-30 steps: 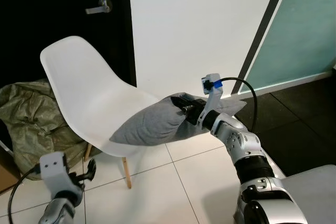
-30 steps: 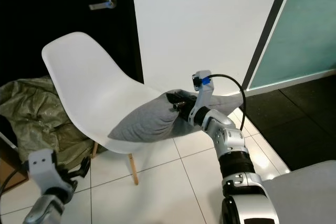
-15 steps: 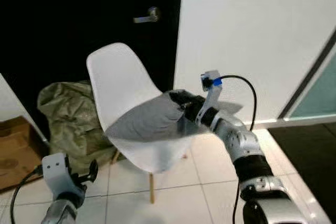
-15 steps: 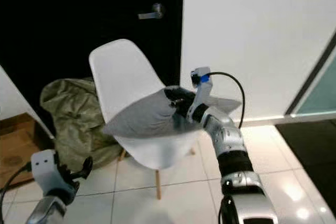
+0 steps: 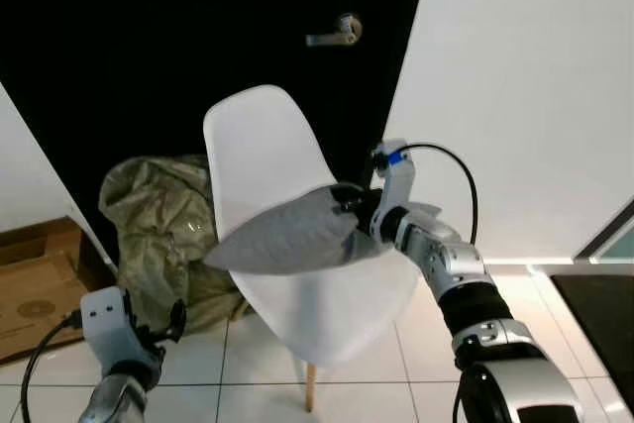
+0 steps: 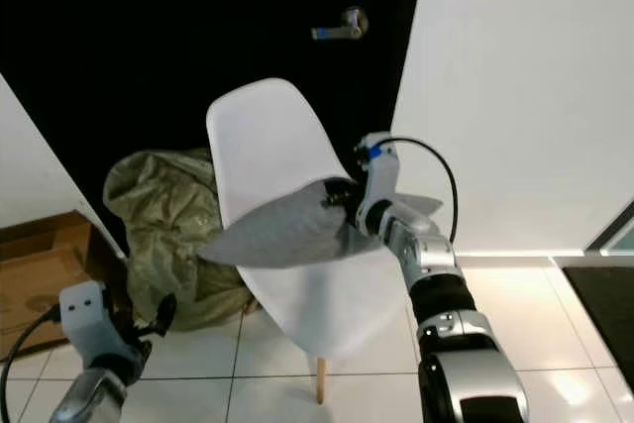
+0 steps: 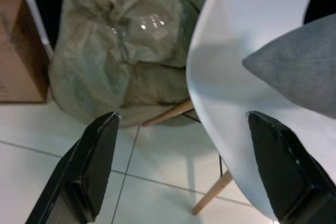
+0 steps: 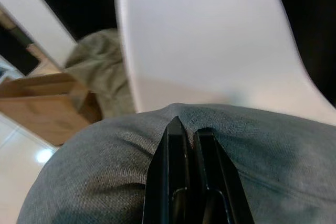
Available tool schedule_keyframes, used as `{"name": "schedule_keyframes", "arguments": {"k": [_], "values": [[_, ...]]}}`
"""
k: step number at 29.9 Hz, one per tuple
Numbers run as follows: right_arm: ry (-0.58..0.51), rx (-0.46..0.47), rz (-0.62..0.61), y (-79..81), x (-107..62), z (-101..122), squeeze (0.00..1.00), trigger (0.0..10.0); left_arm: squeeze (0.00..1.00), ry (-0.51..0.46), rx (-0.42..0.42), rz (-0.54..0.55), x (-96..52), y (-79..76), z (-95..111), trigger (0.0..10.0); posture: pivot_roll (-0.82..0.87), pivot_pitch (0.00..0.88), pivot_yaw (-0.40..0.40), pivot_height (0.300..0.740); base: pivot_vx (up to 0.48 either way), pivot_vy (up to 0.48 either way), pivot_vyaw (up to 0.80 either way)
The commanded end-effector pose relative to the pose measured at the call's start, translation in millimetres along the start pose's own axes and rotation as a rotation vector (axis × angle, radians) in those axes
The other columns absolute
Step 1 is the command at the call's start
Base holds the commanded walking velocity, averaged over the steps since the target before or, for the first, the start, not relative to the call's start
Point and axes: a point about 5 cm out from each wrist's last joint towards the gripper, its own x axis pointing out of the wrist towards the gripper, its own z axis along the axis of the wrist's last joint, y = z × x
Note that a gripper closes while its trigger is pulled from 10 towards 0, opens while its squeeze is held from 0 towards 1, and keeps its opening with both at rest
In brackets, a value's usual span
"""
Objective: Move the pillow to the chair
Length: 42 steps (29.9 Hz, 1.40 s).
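A grey pillow (image 5: 287, 238) hangs in the air over the seat of a white shell chair (image 5: 260, 154) with wooden legs. My right gripper (image 5: 349, 207) is shut on the pillow's right end, its two black fingers (image 8: 184, 182) pinched together in the fabric. The pillow's left corner points out past the chair's front-left edge. My left gripper (image 7: 184, 174) hangs low at my left side, open, with the chair's seat edge (image 7: 210, 103) and the pillow (image 7: 299, 72) ahead of it.
A crumpled olive-green bag (image 5: 158, 220) lies on the floor left of the chair, against a black door (image 5: 149, 37) with a lever handle (image 5: 337, 32). A cardboard box (image 5: 35, 289) sits at far left. White wall stands behind on the right; white floor tiles lie below.
The view has swung left, so chair, door and bag sit more centred. The pillow, still held by my right gripper, now hangs more fully over the seat.
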Motion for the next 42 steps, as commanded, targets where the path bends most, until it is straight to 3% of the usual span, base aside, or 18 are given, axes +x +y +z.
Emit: {"name": "schedule_keyframes", "arguments": {"k": [1,10,19,30,38,39,42], "values": [[-0.080,-0.034,-0.011,-0.5,0.9,19.6,0.00,10.0,0.00,0.017,-0.004,-0.006,-2.6,0.2,-3.1,10.0,-0.10,0.062,-0.034,0.719,0.000,0.000,0.00],[-0.088,-0.049,-0.058,-5.3,1.3,21.7,0.00,10.0,0.00,0.007,0.005,-0.018,-2.7,-1.7,-0.4,10.0,-0.10,0.071,-0.035,0.684,0.000,0.000,0.00],[0.100,-0.050,-0.088,2.1,11.2,-4.8,0.00,10.0,0.00,0.008,0.030,-0.010,-7.0,2.7,3.3,10.0,-0.07,0.097,-0.035,0.639,0.000,0.000,0.00],[0.059,-0.013,-0.093,12.5,25.3,14.7,0.00,10.0,0.00,-0.059,0.041,-0.014,-4.5,-0.6,24.4,10.0,-0.06,0.107,-0.050,0.594,0.000,0.000,0.00],[0.163,0.026,-0.093,19.2,27.5,-11.2,0.00,10.0,0.00,-0.093,0.047,0.011,-17.0,0.8,33.7,10.0,-0.02,0.123,-0.071,0.569,0.000,0.000,0.00],[0.258,0.036,-0.086,26.2,28.3,-29.2,0.00,10.0,0.00,-0.110,0.046,0.020,-23.7,0.4,39.8,10.0,0.00,0.153,-0.083,0.559,0.000,0.000,0.00],[0.288,0.041,-0.083,28.3,28.3,-34.8,0.00,10.0,0.00,-0.115,0.046,0.022,-26.0,0.0,41.7,10.0,0.00,0.153,-0.083,0.554,0.000,0.000,0.00]]}}
